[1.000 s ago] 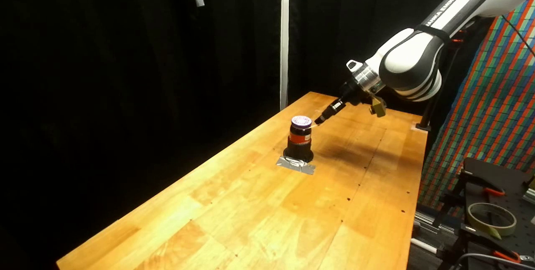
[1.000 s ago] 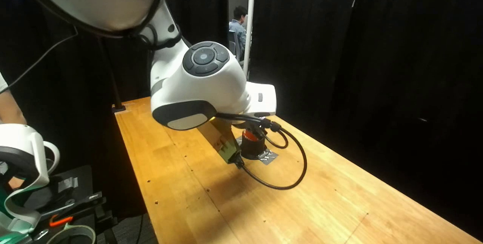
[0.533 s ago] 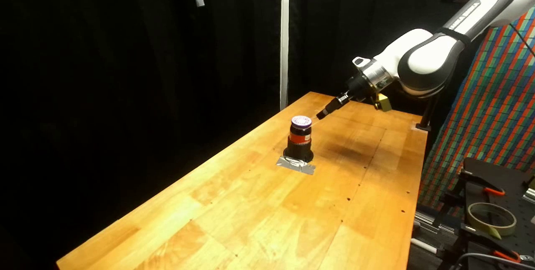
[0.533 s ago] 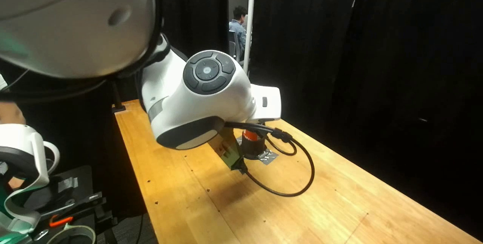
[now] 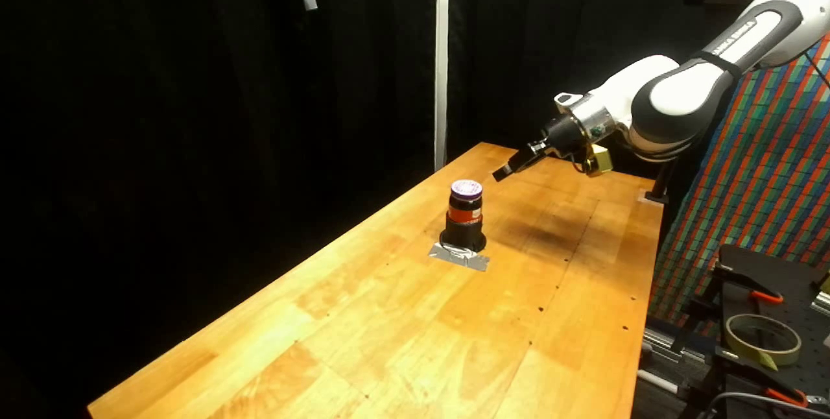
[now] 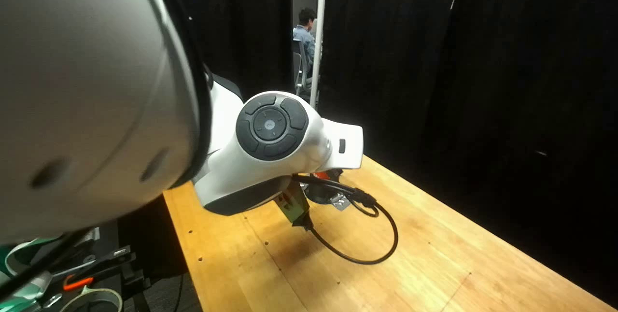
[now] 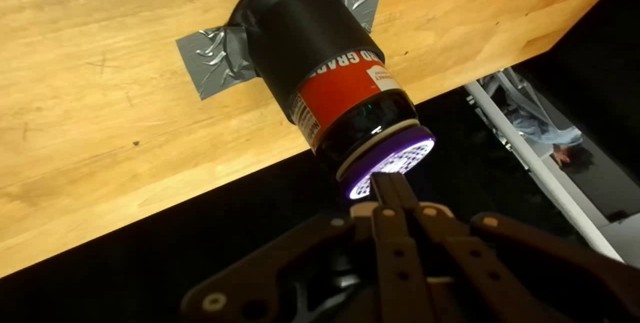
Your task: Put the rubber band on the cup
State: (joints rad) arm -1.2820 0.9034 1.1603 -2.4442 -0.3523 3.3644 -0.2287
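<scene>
The cup (image 5: 465,215) is an upright dark jar with an orange-red label and a purple lid, seated in a black holder. It is partly hidden by my arm in an exterior view (image 6: 320,175), and it shows large in the wrist view (image 7: 340,93). The rubber band (image 7: 377,138) is a tan ring around the cup's neck, just under the lid; its far side is hidden. My gripper (image 5: 498,176) is above and beside the lid, apart from it. In the wrist view my gripper (image 7: 393,177) is shut with its fingertips together and nothing visible between them.
Grey tape (image 5: 459,257) fixes the holder to the wooden table (image 5: 389,341). A black cable loop (image 6: 393,234) hangs from my wrist camera (image 6: 293,203). Dark curtains (image 5: 227,146) and a pale pole (image 5: 442,62) stand behind the table. A cart with a tape roll (image 5: 764,340) stands beside it.
A pale strand stretched between the cup's neck and my fingertips earlier; it no longer shows. My arm has drawn back from the cup and slightly up. The cup stays upright in its holder.
</scene>
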